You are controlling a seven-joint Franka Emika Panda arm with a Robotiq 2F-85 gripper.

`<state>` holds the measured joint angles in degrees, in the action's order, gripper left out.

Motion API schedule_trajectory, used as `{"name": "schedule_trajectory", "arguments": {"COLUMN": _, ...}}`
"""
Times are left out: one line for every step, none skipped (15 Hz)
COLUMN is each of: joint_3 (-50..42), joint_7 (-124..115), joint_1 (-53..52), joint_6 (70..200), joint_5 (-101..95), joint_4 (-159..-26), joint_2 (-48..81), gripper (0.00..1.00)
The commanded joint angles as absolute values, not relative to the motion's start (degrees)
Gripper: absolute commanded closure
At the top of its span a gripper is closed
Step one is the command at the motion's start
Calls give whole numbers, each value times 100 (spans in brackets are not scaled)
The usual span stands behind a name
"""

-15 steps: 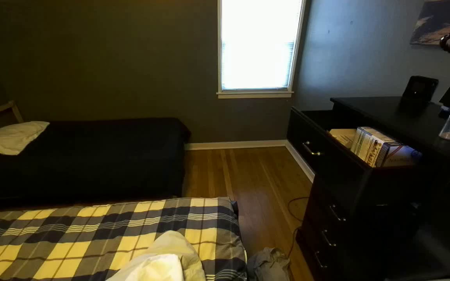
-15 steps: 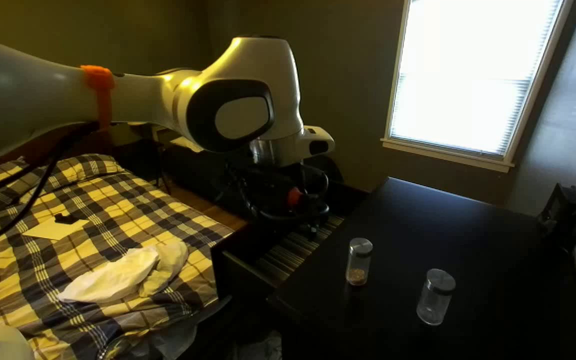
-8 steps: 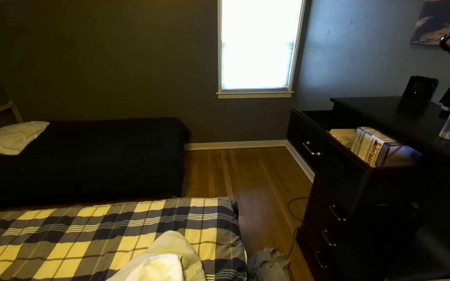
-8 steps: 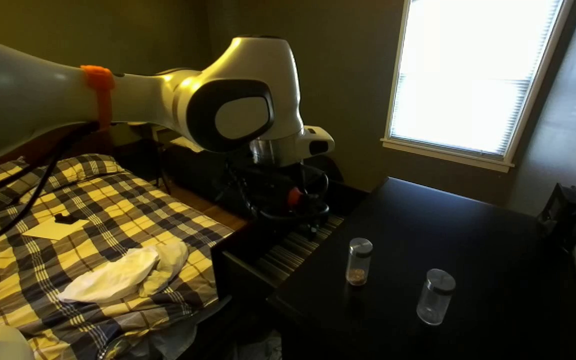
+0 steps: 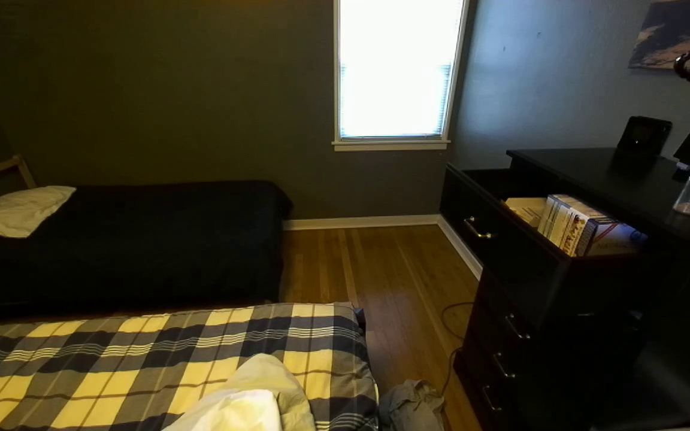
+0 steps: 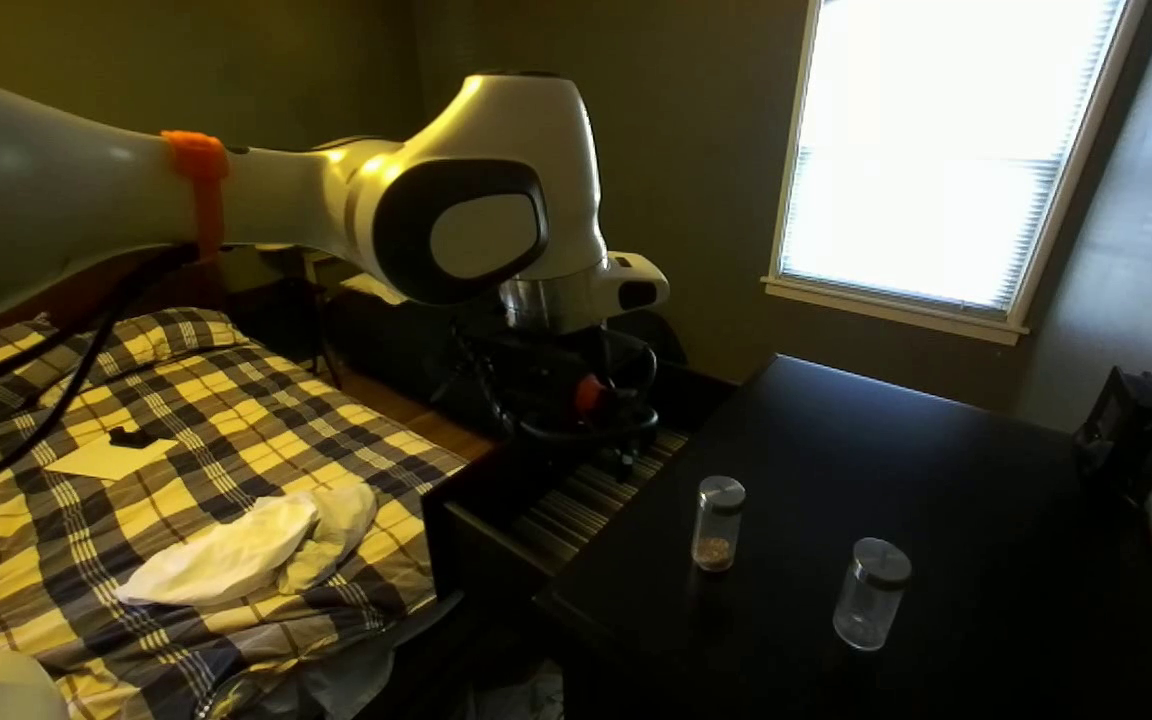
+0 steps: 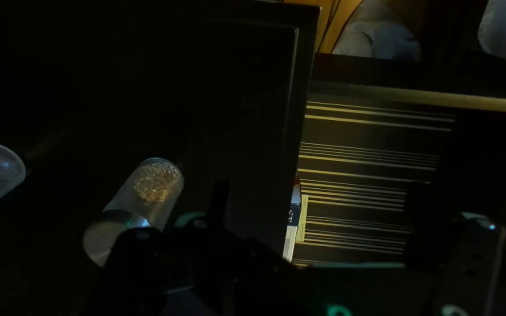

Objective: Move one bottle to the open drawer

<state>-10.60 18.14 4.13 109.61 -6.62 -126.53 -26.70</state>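
No movement found against the frame of half a second ago: the arm point(image 6: 286, 195), the bottle of flakes point(image 6: 717, 525), the clear bottle point(image 6: 871, 595) and the open drawer point(image 5: 513, 257) appear in the same places. The gripper point(image 7: 319, 210) has its jaws spread, nothing held.

Governing relation: in the wrist view the bottle of flakes lies left of the jaws, partly hidden by the gripper; in an exterior view a gap shows. It stands upright on the dresser top point(image 6: 866, 455), long axis vertical. The clear bottle, also upright, is farther out on the same side. The drawer shows between the jaws.

Judgement: pick not begun. The jaws need to go left and down to straddle the bottle of flakes, the nearer one.

Counted: two bottles, both outside the drawer; one open drawer; one gripper.
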Motion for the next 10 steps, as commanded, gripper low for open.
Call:
{"name": "schedule_trajectory", "arguments": {"joint_3": -1042, "joint_7": 1822, "joint_1": 434, "joint_6": 10949, "joint_5": -651, "joint_4": -12641, "joint_2": -2664, "gripper": 0}}
{"name": "schedule_trajectory", "arguments": {"joint_3": -1042, "joint_7": 1822, "joint_1": 434, "joint_6": 10949, "joint_5": -651, "joint_4": -12641, "joint_2": -2664, "gripper": 0}}
{"name": "schedule_trajectory", "arguments": {"joint_3": -1042, "joint_7": 1822, "joint_1": 434, "joint_6": 10949, "joint_5": -651, "joint_4": -12641, "joint_2": -2664, "gripper": 0}}
{"name": "schedule_trajectory", "arguments": {"joint_3": -1042, "joint_7": 1822, "joint_1": 434, "joint_6": 10949, "joint_5": -651, "joint_4": -12641, "joint_2": -2664, "gripper": 0}}
{"name": "schedule_trajectory", "arguments": {"joint_3": -1042, "joint_7": 1822, "joint_1": 434, "joint_6": 10949, "joint_5": -651, "joint_4": -12641, "joint_2": -2664, "gripper": 0}}
{"name": "schedule_trajectory", "arguments": {"joint_3": -1042, "joint_7": 1822, "joint_1": 434, "joint_6": 10949, "joint_5": -651, "joint_4": -12641, "joint_2": -2664, "gripper": 0}}
{"name": "schedule_trajectory", "arguments": {"joint_3": -1015, "joint_7": 1493, "joint_1": 474, "joint_6": 10921, "joint_5": -554, "joint_4": -12480, "joint_2": -2450, "gripper": 0}}
{"name": "schedule_trajectory", "arguments": {"joint_3": -875, "joint_7": 935, "joint_1": 619, "joint_6": 10847, "joint_5": -719, "joint_4": -12360, "joint_2": -2310, "gripper": 0}}
{"name": "schedule_trajectory", "arguments": {"joint_3": -842, "joint_7": 681, "joint_1": 659, "joint_6": 10839, "joint_5": -750, "joint_4": -12309, "joint_2": -2262, "gripper": 0}}
{"name": "schedule_trajectory", "arguments": {"joint_3": -802, "joint_7": 391, "joint_1": 703, "joint_6": 10780, "joint_5": -748, "joint_4": -12242, "joint_2": -2190, "gripper": 0}}
